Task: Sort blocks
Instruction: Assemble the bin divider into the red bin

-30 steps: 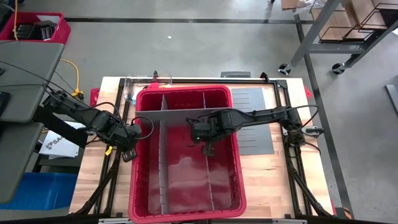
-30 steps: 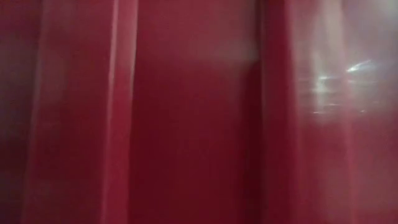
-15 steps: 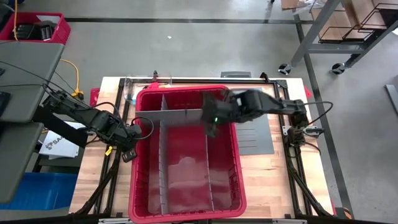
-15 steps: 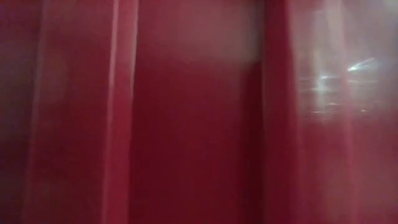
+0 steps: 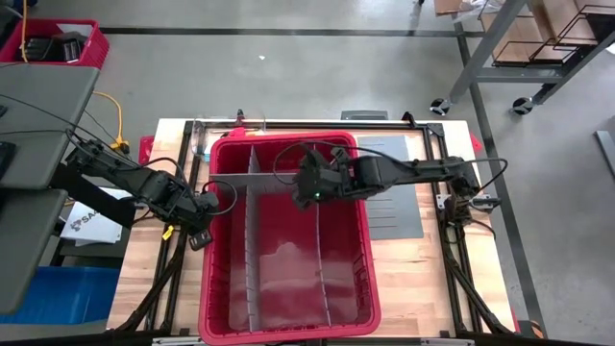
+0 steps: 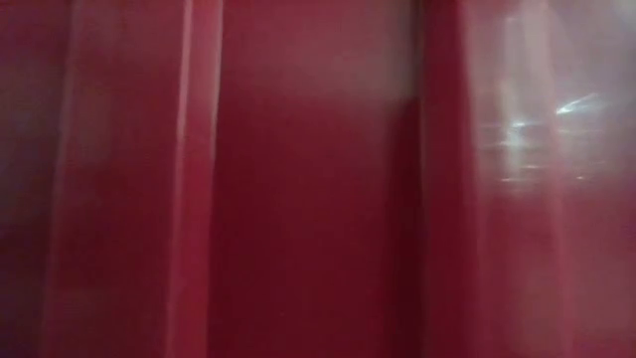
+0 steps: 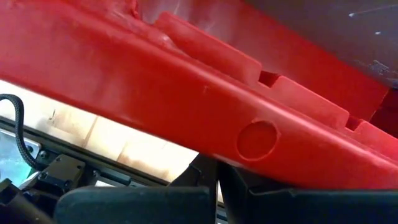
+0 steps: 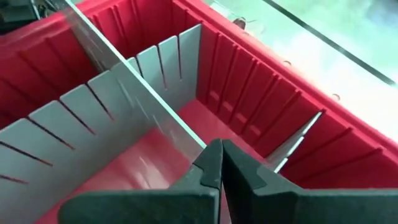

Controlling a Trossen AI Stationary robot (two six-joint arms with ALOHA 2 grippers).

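Two shut, empty tools: right tool (image 5: 309,195) over bin's (image 5: 365,288) divider (image 5: 252,182) edge, left tool (image 5: 204,234) outside rim.

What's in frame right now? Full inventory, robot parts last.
bin: 1, red, centre of the table.
dividers: grey; two long ones run the bin's length, one crosses them toward the far end.
spare divider sheets: grey, flat on the table right of the bin; count unclear.
table: 1, pale wood with a black frame.
blocks: none visible in any view.
left pincer: 1, dark, shut, at the bin's outer left wall.
right pincer: 1, dark, shut, over the bin's far half, above the dividers.
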